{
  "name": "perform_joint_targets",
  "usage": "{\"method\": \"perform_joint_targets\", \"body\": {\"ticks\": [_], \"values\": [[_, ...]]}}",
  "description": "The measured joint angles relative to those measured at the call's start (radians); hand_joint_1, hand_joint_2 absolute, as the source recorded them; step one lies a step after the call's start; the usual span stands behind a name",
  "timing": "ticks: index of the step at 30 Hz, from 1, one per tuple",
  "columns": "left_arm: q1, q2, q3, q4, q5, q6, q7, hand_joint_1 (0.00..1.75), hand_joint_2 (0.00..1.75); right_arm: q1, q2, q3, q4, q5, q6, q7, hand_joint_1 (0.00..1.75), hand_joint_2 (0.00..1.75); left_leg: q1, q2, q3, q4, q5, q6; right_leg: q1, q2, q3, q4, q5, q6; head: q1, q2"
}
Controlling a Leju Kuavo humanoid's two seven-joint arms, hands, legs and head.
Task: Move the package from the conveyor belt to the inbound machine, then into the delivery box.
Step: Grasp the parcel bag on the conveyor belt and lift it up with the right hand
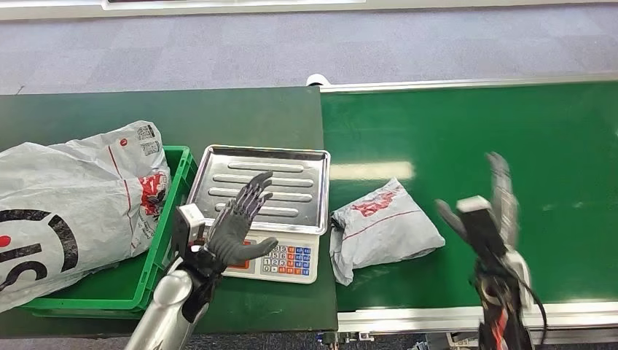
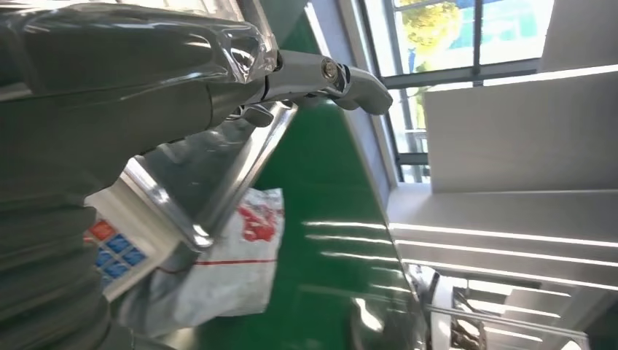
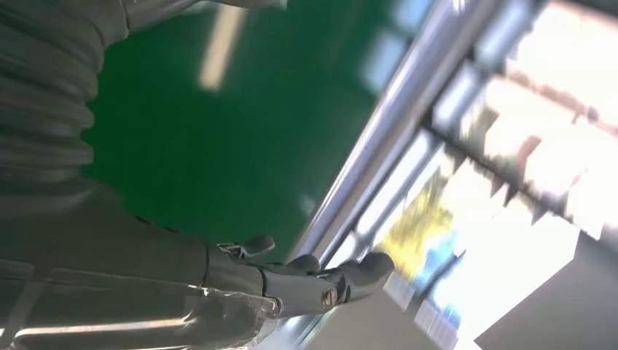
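Reaching for the package is the step in hand, judged from how things lie. Nearest, my left hand (image 1: 237, 226) hovers over the keypad edge of the inbound machine (image 1: 291, 257), fingers (image 1: 255, 191) spread wide and holding nothing; my right hand (image 1: 487, 211) stands raised over the conveyor belt (image 1: 510, 131), blurred, its fingers apart and likewise empty. Between them the package (image 1: 382, 230), a grey poly bag with red print, lies on the belt just beside the machine's steel tray (image 1: 218, 162). To do this well, I judge the right hand should come down over the bag's bulging middle, since slack film may slip, then lift clear of the tray rim. Farther left, the green delivery box (image 1: 164, 248) carries a large grey bag (image 1: 65, 204) draped over its wall
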Motion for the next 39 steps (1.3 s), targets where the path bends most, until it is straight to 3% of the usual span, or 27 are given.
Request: {"method": "perform_joint_targets", "body": {"ticks": [3,5,10,20,22,24,26,28,29,31,35,39], "values": [[-0.043,0.003,-0.011,0.014,0.024,0.0,0.012,0.0,1.75,-0.193,0.015,0.274,0.291,0.155,0.443,-0.002,0.0,1.75,0.004,-0.014,0.006,0.002,0.009,0.0,0.001,-0.013,-0.008,-0.002,0.002,0.002,-0.002,0.0],[-0.049,0.009,-0.013,0.02,0.028,0.002,0.016,0.0,1.75,-0.253,0.009,0.412,0.399,0.137,0.55,-0.011,0.0,1.75,0.005,-0.028,0.006,0.0,0.012,-0.001,0.002,-0.026,-0.003,-0.002,0.0,0.001,-0.005,0.0],[-0.058,0.024,-0.02,0.037,0.032,0.003,0.017,0.0,1.75,-0.348,-0.003,0.575,0.566,0.113,0.407,-0.025,0.0,1.75,0.004,-0.017,0.008,-0.001,0.012,-0.003,0.003,-0.018,0.001,-0.002,0.002,-0.003,-0.007,0.0],[-0.064,0.036,-0.034,0.048,0.045,0.006,0.017,0.0,1.75,-0.399,-0.01,0.666,0.65,0.084,0.362,-0.026,0.0,1.75,0.004,-0.013,0.016,-0.001,0.012,-0.003,0.003,-0.014,0.007,-0.002,0.004,-0.003,-0.006,0.0],[-0.064,0.038,-0.037,0.048,0.05,0.016,0.017,0.0,1.75,-0.398,-0.013,0.684,0.652,0.089,0.322,-0.001,0.0,1.75,0.004,-0.013,0.017,-0.001,0.012,-0.003,0.003,-0.014,0.009,-0.002,0.004,-0.003,-0.007,0.0],[-0.057,0.04,-0.038,0.042,0.052,0.038,0.017,0.0,1.75,-0.396,-0.009,0.711,0.648,0.116,0.194,0.106,0.0,1.75,0.004,-0.014,0.017,-0.001,0.012,-0.003,0.003,-0.015,0.009,-0.002,0.004,-0.003,-0.007,0.0],[-0.032,0.04,-0.038,0.02,0.052,0.062,0.018,0.0,1.75,-0.376,-0.004,0.723,0.631,0.115,-0.041,0.262,0.0,1.75,0.004,-0.021,0.016,-0.001,0.013,-0.002,0.003,-0.021,0.009,-0.002,0.003,-0.001,-0.007,0.0],[0.002,0.04,-0.037,-0.006,0.05,0.073,0.02,0.0,1.75,-0.335,-0.014,0.693,0.587,0.032,-0.299,0.34,0.0,1.75,0.004,-0.029,0.012,0.0,0.015,-0.001,0.002,-0.029,0.008,-0.002,0.002,0.0,-0.006,0.0],[0.015,0.041,-0.036,-0.013,0.048,0.076,0.02,0.0,1.75,-0.309,-0.023,0.662,0.552,-0.038,-0.399,0.321,0.0,1.75,0.004,-0.031,0.008,0.0,0.016,-0.001,0.002,-0.031,0.006,-0.002,0.003,0.0,-0.005,0.0],[0.026,0.042,-0.036,-0.016,0.046,0.076,0.019,0.0,1.75,-0.264,-0.04,0.593,0.474,-0.173,-0.493,0.177,0.0,1.75,0.003,-0.027,0.003,0.0,0.017,0.0,0.001,-0.028,0.002,-0.002,0.006,0.0,-0.006,0.0],[0.026,0.041,-0.038,-0.016,0.045,0.075,0.007,0.0,1.75,-0.193,-0.057,0.492,0.348,-0.329,-0.513,-0.103,0.0,1.75,0.003,-0.02,-0.001,0.001,0.017,0.0,0.001,-0.021,-0.005,-0.002,0.008,0.0,-0.006,0.0],[0.026,0.043,-0.038,-0.016,0.046,0.073,-0.003,0.0,1.75,-0.133,-0.06,0.427,0.23,-0.452,-0.527,-0.261,0.0,1.75,0.003,-0.02,-0.005,0.001,0.016,0.0,0.002,-0.021,-0.009,-0.002,0.007,0.0,-0.006,0.0]]}}
